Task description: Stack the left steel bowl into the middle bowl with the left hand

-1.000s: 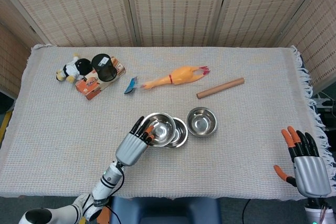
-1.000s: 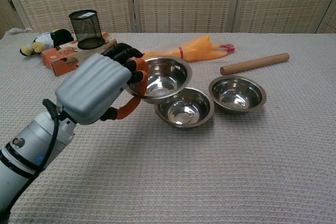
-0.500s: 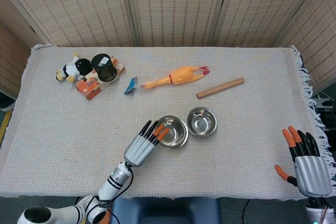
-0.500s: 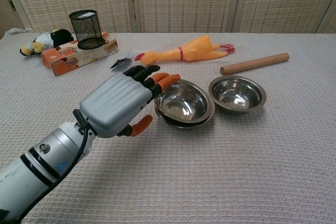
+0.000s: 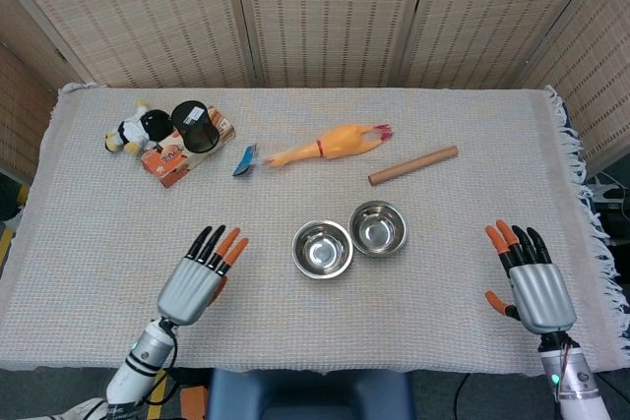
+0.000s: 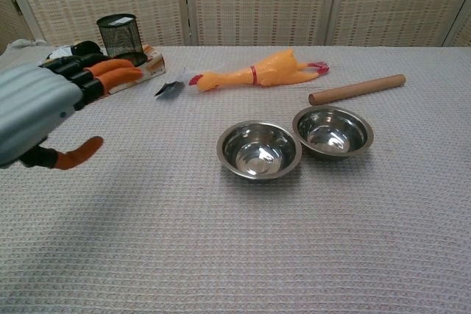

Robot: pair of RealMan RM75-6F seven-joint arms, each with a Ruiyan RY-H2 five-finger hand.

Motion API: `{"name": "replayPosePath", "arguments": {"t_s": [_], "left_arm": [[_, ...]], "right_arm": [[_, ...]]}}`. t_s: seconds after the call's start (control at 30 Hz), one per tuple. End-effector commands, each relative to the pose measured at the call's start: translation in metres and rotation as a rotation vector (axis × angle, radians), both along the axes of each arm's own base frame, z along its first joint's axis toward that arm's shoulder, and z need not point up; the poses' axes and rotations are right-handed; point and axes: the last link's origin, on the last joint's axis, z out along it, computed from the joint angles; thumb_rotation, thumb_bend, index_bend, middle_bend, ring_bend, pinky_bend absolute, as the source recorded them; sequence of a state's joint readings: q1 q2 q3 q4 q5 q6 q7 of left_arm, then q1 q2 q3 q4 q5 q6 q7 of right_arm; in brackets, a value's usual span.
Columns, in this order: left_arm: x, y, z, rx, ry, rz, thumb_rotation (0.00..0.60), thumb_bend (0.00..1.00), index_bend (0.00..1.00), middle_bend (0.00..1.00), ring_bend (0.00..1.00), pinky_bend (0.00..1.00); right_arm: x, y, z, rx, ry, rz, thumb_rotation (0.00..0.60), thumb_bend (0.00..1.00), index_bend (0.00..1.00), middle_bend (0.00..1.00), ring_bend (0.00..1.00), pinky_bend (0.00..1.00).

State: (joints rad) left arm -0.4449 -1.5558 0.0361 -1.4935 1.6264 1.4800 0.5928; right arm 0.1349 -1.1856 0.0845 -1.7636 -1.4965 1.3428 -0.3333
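Since only two bowls show, the left steel bowl (image 5: pixel 323 249) apparently sits nested in the middle bowl, touching the right bowl (image 5: pixel 378 228) on the counter (image 5: pixel 98 233). It lies well right of the left hand (image 5: pixel 200 277), fingers (image 5: pixel 224 243) apart, empty; the right hand (image 5: pixel 533 282) likewise empty.

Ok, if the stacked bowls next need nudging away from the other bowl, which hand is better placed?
Probably the left hand: it is open and nearer the stacked bowls; the right hand has the other bowl in between.

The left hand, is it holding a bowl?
No, the left hand hangs with fingers spread and bare, apart from the stacked bowls.
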Motion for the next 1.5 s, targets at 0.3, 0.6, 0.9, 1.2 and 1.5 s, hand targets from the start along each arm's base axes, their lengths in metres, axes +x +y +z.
{"name": "replayPosePath", "arguments": {"t_s": [0.3,0.6,0.9,1.2,1.5], "left_arm": [[-0.099,-0.041,0.088,0.16,-0.164,0.215,0.6,0.45,0.0,0.02,0.0,0.08],[-0.118,-0.038,0.098,0.18,-0.203,0.268,0.6,0.45,0.0,0.02,0.0,0.08],[-0.122,-0.037,0.106,0.202,-0.209,0.274,0.6,0.45,0.0,0.01,0.0,0.08],[-0.121,-0.037,0.105,0.197,-0.21,0.274,0.6,0.45,0.0,0.01,0.0,0.08],[-0.12,-0.039,0.107,0.193,-0.213,0.27,0.6,0.45,0.0,0.01,0.0,0.08]], "right_arm": [[0.031,-0.082,-0.109,0.189,0.092,0.146,0.6,0.18,0.37,0.0,0.0,0.0],[0.043,-0.108,-0.155,0.216,0.093,0.168,0.6,0.24,0.42,0.0,0.0,0.0],[0.053,-0.112,-0.163,0.137,0.025,0.248,0.6,0.43,0.72,0.08,0.0,0.01],[0.081,-0.096,-0.142,0.013,-0.088,0.415,0.6,0.46,0.84,0.16,0.0,0.03],[0.124,-0.095,-0.162,0.107,-0.11,0.469,0.6,0.46,0.73,0.16,0.0,0.03]]}}
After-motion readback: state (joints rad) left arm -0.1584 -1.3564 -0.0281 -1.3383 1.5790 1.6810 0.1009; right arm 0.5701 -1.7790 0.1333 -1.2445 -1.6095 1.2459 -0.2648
